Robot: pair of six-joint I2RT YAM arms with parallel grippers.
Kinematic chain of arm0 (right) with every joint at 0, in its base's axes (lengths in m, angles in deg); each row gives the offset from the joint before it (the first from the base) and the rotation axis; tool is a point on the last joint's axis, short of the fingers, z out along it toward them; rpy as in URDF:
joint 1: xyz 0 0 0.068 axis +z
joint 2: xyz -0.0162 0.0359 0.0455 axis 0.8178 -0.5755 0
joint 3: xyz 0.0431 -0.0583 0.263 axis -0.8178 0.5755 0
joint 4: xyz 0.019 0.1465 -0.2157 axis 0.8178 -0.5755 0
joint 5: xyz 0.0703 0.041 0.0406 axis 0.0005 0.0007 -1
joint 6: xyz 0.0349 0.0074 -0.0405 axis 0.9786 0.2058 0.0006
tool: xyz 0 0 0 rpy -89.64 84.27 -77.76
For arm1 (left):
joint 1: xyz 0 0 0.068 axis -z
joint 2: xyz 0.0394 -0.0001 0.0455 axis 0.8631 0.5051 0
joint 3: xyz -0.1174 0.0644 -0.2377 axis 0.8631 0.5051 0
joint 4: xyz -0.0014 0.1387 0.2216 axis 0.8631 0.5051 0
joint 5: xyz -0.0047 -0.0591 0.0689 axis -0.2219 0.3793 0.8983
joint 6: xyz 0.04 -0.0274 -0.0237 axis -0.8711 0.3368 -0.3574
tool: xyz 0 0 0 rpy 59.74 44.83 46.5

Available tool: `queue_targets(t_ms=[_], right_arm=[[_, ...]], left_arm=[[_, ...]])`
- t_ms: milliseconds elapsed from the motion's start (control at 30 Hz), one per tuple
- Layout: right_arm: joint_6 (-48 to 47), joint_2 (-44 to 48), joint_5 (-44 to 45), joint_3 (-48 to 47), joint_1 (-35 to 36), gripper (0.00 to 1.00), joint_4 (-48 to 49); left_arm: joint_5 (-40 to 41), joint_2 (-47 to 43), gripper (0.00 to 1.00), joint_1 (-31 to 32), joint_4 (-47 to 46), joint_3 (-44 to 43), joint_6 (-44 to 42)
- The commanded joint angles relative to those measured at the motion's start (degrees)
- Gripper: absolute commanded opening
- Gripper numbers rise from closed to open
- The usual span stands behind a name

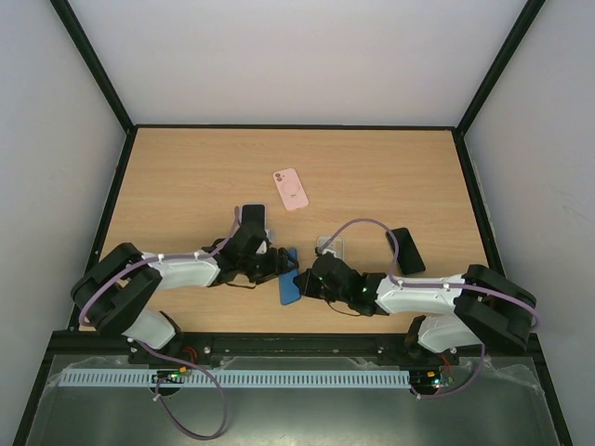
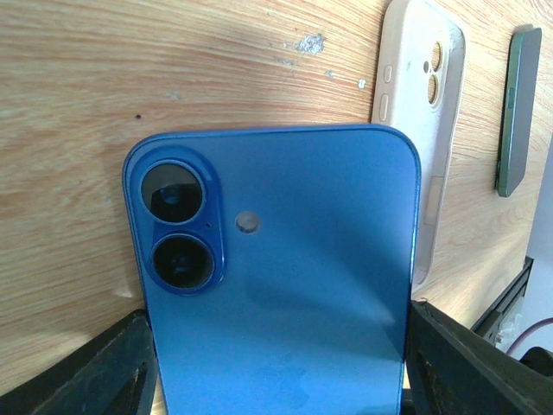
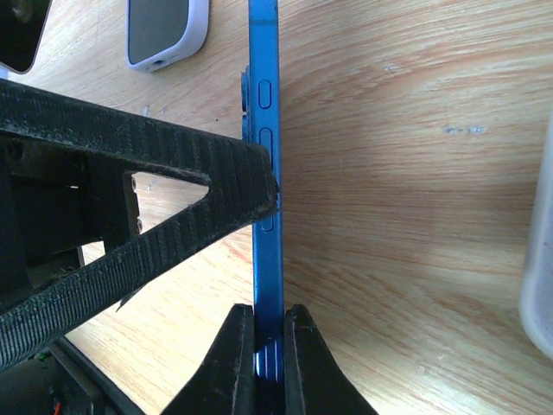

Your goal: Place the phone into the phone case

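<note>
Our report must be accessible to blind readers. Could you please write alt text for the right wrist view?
A blue phone, seen edge-on against a wooden table, has its lower end pinched between the jaws of the right gripper. One black ribbed jaw of the left gripper touches its button edge.

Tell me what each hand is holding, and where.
Both hold the blue phone: the left hand spans its long side edges; the right hand pinches its front and back faces.
</note>
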Motion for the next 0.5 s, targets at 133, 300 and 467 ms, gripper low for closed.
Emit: queue_targets(t_ms=[133, 300, 467], right_arm=[[-2.8, 3.7, 4.3, -2.6, 0.4, 0.02, -5.8], [-5.9, 6.8, 8.0, -5.4, 0.3, 0.02, -13.8], [-7.2, 10.0, 12.8, -8.7, -0.8, 0.02, -24.2]], left_arm=[[-1.1, -7.5, 0.82, -0.1, -0.3, 2.7, 2.7], [0.2, -15.5, 1.00, -0.1, 4.7, 1.2, 1.0], [3.3, -20.4, 1.00, -0.1, 11.0, -0.9, -2.0]])
